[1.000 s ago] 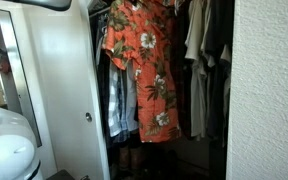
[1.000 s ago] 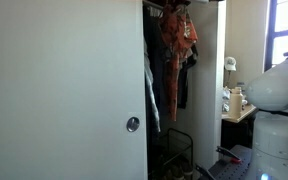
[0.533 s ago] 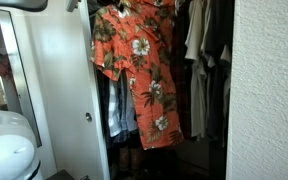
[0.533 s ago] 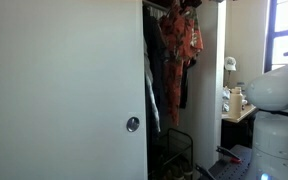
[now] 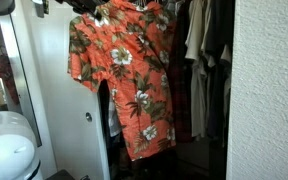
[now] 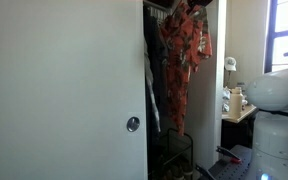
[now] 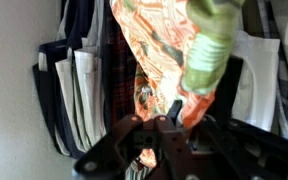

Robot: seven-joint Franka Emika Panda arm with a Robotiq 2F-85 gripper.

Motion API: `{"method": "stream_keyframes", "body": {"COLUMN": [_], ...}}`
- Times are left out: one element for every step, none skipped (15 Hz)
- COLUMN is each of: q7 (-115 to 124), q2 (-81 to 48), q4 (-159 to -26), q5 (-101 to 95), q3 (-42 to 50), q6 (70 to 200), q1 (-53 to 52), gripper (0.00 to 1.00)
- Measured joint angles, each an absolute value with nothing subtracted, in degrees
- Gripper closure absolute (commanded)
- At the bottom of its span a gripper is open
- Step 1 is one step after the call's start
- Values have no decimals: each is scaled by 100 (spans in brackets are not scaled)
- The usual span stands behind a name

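An orange floral short-sleeved shirt (image 5: 124, 75) hangs from a dark hanger (image 5: 89, 10) in front of the open closet, and also appears in an exterior view as the orange shirt (image 6: 189, 45) swung out of the doorway. In the wrist view my gripper (image 7: 170, 112) comes in from the bottom, its dark fingers pressed together right at the shirt (image 7: 159, 50). The jaws look shut at the top of the shirt, by the hanger; the exact contact is blurred. In the exterior views the gripper itself is cut off at the top edge.
A white closet door with a round knob (image 5: 87, 116) (image 6: 132, 124) stands beside the opening. Other dark and grey clothes (image 5: 199, 60) hang on the rail. A textured wall (image 5: 269, 90) flanks the closet. A metal shoe rack (image 6: 179, 150) sits on its floor. The robot's white base (image 6: 279, 100) is nearby.
The orange shirt has been carried out of the row of clothes, away from the closet and in front of the door, and swings free. The jaws stayed shut.
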State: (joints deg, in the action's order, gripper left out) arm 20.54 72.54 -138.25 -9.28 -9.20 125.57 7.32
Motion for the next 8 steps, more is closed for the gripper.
{"method": "stream_keyframes", "body": {"q7": [2056, 2060, 2067, 2074, 2084, 2107, 2167, 2222], "q2": [7375, 7485, 7580, 7662, 7730, 7787, 7831, 7856], "q4": [-13857, -13888, -13910, -13927, -13935, -13938, -13939, -13939], "q5": [-894, -859, -837, -819, -803, -782, -767, -756], "q3": [-996, -1074, -1152, -1226, -1291, -1351, -1402, -1446], "q6": [12437, 12332, 12234, 12154, 12076, 12001, 11937, 11879], "q1": [731, 730, 730, 730, 731, 732, 732, 736], "gripper": [95, 95, 95, 95, 95, 95, 95, 95]}}
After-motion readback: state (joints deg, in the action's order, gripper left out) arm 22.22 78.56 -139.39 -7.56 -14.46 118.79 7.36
